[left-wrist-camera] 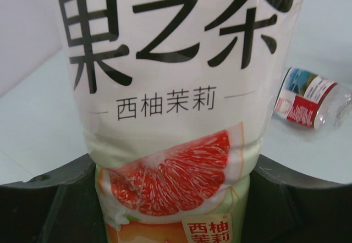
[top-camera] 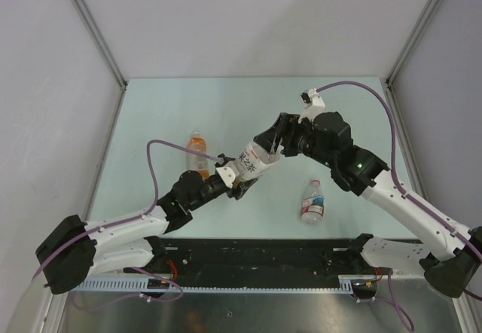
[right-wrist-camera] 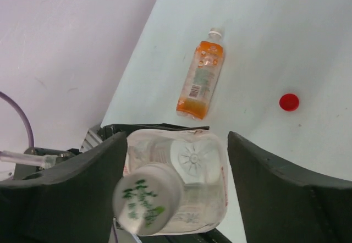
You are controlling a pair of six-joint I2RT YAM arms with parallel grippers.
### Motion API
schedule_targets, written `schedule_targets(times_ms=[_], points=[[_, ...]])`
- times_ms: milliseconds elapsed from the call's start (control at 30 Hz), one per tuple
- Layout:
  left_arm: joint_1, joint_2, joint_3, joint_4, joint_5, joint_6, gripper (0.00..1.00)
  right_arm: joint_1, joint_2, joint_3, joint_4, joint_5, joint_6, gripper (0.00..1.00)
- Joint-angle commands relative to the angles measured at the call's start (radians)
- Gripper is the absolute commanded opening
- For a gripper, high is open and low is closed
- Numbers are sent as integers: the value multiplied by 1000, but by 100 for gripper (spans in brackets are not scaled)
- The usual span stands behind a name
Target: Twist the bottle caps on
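Mid-capping: left fingers [left-wrist-camera: 44,199] clench the clear white-labelled plastic bottle [left-wrist-camera: 176,105]; right fingers [right-wrist-camera: 71,193] stand released around its round white cap [right-wrist-camera: 147,196]. Likely next: pinch, twist.

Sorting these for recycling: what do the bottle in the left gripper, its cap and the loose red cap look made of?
Held bottle: thin clear plastic, glossy; its moulded base shows through the wall. Its sleeve: white printed film, wrinkled at the waist. White cap: opaque plastic with green print, likely rigid. Red cap: opaque smooth plastic; too small to tell more.
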State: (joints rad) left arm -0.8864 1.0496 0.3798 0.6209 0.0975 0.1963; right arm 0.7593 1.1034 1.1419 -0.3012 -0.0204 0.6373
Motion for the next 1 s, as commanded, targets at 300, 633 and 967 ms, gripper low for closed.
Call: schedule_targets(times_ms=[300, 633, 967], points=[[11, -33, 18, 146, -26, -24, 0, 8, -146, -1, 30, -174, -284, 99], [71, -89, -32, 119, 173, -53, 0, 8, -278, -2, -136, -272, -596, 99], [179, -107, -57, 43, 606, -30, 0, 8, -313, -74, -134, -543, -949, 92]])
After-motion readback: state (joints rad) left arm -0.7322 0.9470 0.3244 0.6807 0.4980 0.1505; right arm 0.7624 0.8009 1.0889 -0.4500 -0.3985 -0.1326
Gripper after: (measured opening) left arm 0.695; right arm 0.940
